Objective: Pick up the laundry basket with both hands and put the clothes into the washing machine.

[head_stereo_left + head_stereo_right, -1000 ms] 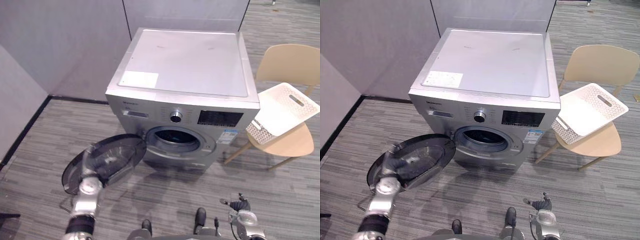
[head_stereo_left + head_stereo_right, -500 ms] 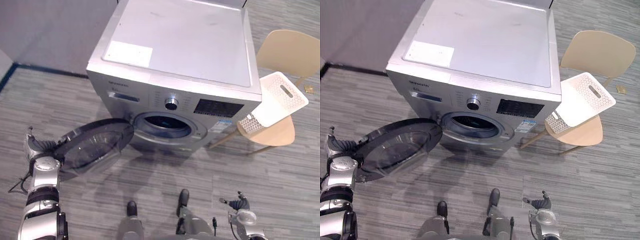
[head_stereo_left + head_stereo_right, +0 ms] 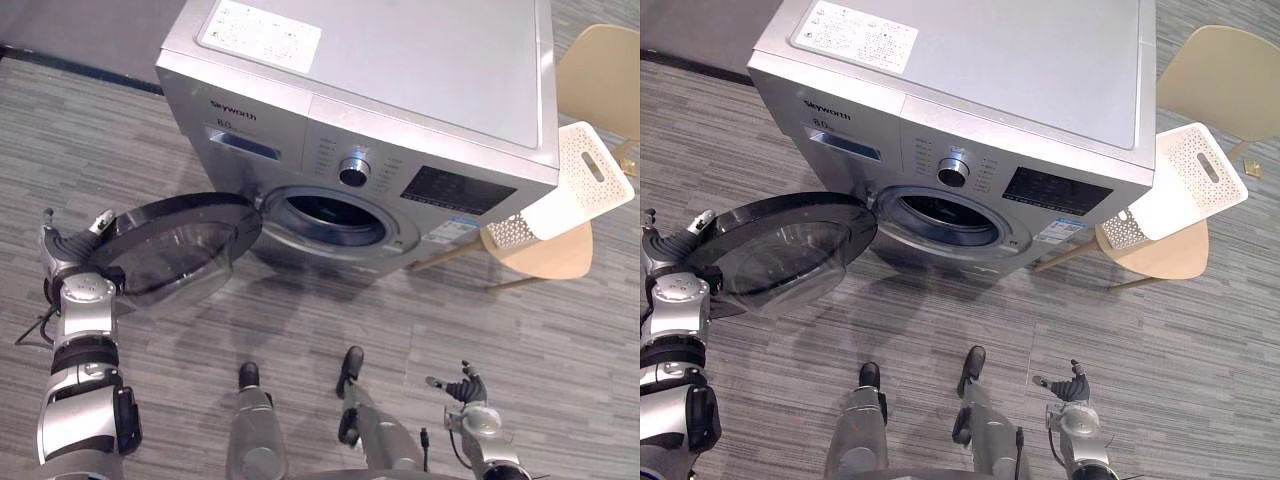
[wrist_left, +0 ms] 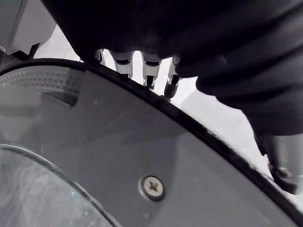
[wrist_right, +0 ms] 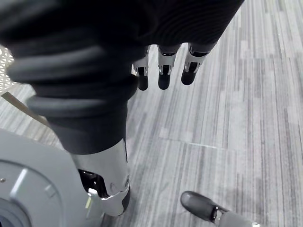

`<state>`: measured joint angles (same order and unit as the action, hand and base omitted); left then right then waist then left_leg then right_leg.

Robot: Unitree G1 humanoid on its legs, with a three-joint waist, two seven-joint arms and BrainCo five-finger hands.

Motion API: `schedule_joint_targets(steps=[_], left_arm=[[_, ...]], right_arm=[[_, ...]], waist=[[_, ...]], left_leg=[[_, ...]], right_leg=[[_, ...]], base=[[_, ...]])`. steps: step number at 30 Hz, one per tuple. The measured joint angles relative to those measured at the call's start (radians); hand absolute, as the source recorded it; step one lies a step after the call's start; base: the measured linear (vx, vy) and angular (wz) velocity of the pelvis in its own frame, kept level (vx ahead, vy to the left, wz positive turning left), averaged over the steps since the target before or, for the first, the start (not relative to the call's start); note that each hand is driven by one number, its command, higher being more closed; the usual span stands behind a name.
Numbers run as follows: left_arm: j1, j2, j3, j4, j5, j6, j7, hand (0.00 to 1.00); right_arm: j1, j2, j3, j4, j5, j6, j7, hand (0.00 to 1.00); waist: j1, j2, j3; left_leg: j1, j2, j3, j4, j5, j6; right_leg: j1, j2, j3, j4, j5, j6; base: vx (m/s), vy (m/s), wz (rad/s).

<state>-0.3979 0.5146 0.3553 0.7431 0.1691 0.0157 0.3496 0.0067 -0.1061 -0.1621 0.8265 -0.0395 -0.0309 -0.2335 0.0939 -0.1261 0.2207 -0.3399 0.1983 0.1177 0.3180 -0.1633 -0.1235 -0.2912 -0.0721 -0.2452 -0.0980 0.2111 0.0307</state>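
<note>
Apparently left hand (image 3: 70,258) touches the door (image 3: 175,255) rim, grasp unreadable; right hand (image 3: 466,392) hangs loosely spread.

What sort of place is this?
Likely a laundry corner in an office-like test room: a front-loading washing machine with its door open, a white laundry basket on a wooden chair, striped grey floor.

A silver washer (image 3: 1040,70) stands on grey striped floor (image 3: 1180,330), its round dark-rimmed door (image 3: 770,255) swung wide open to the left and the drum mouth (image 3: 940,213) exposed. The left hand (image 3: 678,290) sits at the door's outer rim, fingers (image 3: 698,221) loosely spread. A white perforated basket (image 3: 1185,185) lies tilted on a beige chair (image 3: 1210,85) just beside the washer's right side. The right hand (image 3: 1072,385) hangs low, well apart from the basket, fingers relaxed.
</note>
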Motion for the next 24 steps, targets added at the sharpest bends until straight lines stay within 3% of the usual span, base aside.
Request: schedule_joint_targets(steps=[3, 8, 15, 24], left_arm=[[0.154, -0.142, -0.032, -0.121, -0.008, -0.002, 0.001, 0.0], [0.362, -0.281, -0.181, -0.252, -0.032, 0.01, -0.006, 0.0], [0.488, -0.321, -0.464, -0.325, -0.062, 0.02, -0.167, 0.0], [0.495, -0.288, -0.501, -0.346, -0.12, 0.076, -0.195, 0.0]], right_arm=[[-0.003, 0.0, -0.007, 0.012, -0.002, 0.012, 0.001, 0.0], [-0.01, 0.001, -0.021, 0.006, -0.014, 0.02, 0.018, 0.0], [-0.007, 0.019, -0.02, -0.019, -0.05, 0.039, 0.019, 0.0], [0.04, 0.01, 0.017, -0.014, -0.09, 0.056, 0.017, 0.0]], waist=[[0.001, 0.036, -0.014], [0.002, 0.083, -0.045], [-0.008, 0.092, -0.09], [-0.059, 0.152, -0.117]], left_leg=[[0.068, -0.038, -0.007, -0.06, 0.018, 0.015], [0.123, -0.082, -0.008, -0.104, 0.033, 0.036], [0.177, -0.088, 0.023, -0.134, 0.036, 0.039], [0.236, -0.103, 0.069, -0.203, 0.058, 0.032]], right_leg=[[0.051, -0.032, -0.015, 0.0, -0.015, 0.022], [0.093, -0.069, -0.026, 0.0, -0.021, 0.039], [0.116, -0.074, 0.008, 0.0, -0.018, 0.05], [0.111, -0.08, 0.06, -0.001, -0.016, 0.068]], base=[[0.05, 0.068, 0.25], [0.03, 0.089, 0.16], [-0.02, 0.03, -0.11], [-0.02, -0.001, -0.13]])
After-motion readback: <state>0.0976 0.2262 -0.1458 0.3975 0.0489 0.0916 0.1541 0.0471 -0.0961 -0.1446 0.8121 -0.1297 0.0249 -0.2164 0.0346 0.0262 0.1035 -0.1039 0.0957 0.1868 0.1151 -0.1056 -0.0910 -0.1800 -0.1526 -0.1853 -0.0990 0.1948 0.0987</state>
